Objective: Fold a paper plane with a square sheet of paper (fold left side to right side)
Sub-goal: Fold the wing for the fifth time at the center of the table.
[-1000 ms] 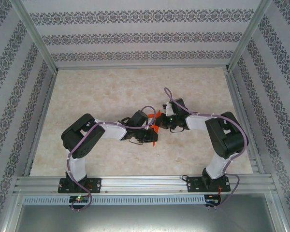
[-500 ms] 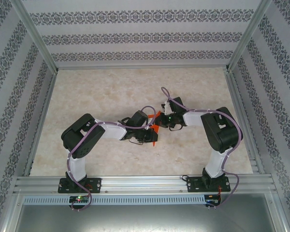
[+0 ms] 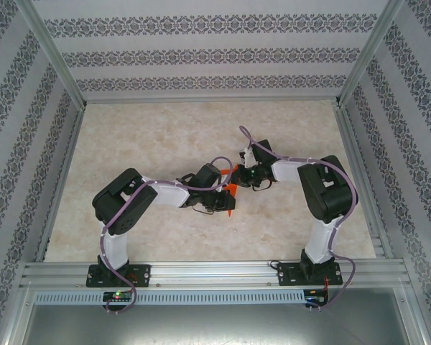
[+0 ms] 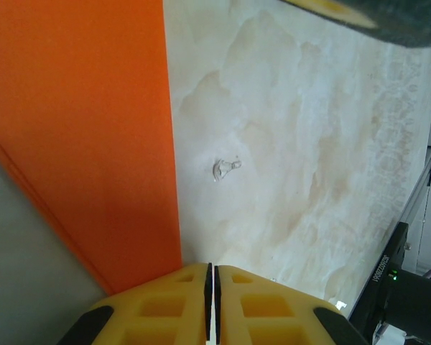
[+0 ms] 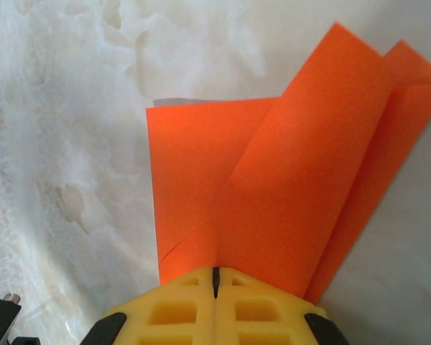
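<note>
Scene: two arms reach in from the aluminium rail (image 3: 215, 272) and meet tip to tip over the middle of the pale marbled table (image 3: 158, 136).

Paper: the square sheet of paper (image 3: 230, 189) is bright orange and partly folded. It sits between the two wrists in the overhead view, mostly covered by them, with small orange points poking out.

Right gripper: the right gripper (image 5: 215, 282) has its yellow fingers pressed together with nothing but a thin seam between them. A raised flap of the sheet runs straight in under the tips, pinched there as far as its wrist view shows.

Fold: seen from the right wrist, one flat layer with a straight left edge lies on the table. A long flap crosses it on a slant towards the upper right, where a second pointed layer with a crease shows behind it.

Left gripper: the left gripper (image 4: 209, 287) has its fingers drawn almost together, leaving a hairline slit. The orange sheet fills the left of its view, and its straight edge runs down to the finger on that side. Whether any paper sits between the pads, I cannot tell.

Table mark: a small ring-shaped scuff (image 4: 225, 169) sits on the marble, near the paper's edge but apart from it.

Surround: patterned wall panels (image 3: 215, 54) close in three sides.

Cables: a purple cable (image 3: 253, 144) loops above the right wrist.
</note>
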